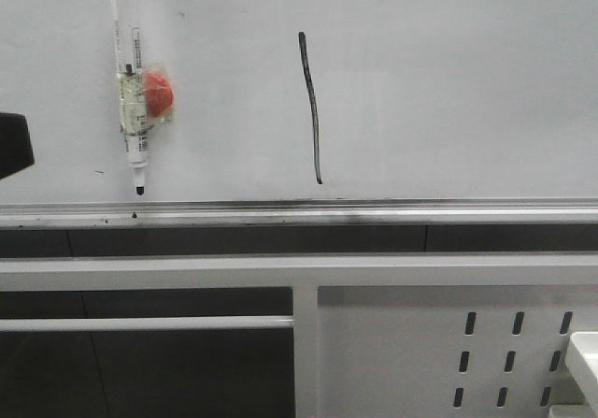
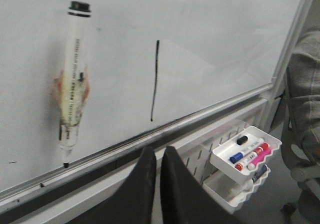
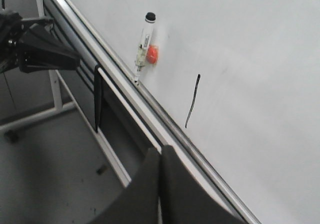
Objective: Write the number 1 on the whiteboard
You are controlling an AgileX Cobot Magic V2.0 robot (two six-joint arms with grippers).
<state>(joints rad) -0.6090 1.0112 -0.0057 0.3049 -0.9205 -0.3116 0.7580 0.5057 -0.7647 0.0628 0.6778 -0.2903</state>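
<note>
The whiteboard (image 1: 448, 81) fills the upper front view, with a silver ledge (image 1: 299, 214) along its lower edge. The number 1 (image 1: 312, 109) is a thin black, slightly wavy vertical stroke near the middle; it also shows as the stroke (image 2: 154, 81) and the stroke (image 3: 192, 101) in the wrist views. A white marker pen (image 1: 131, 81) hangs tip-down on the board to the left, stuck by a red blob (image 1: 159, 93). My left gripper (image 2: 158, 150) is back below the ledge, fingers nearly together and holding nothing. My right gripper (image 3: 160, 150) is shut and empty, also away from the board.
A white metal frame (image 1: 420, 343) with slotted holes runs under the board. Two white trays (image 2: 245, 151) holding several coloured markers hang on it at the right. A dark arm part (image 1: 13, 145) pokes in at the left edge. Grey clothing (image 2: 305, 98) shows beside the board.
</note>
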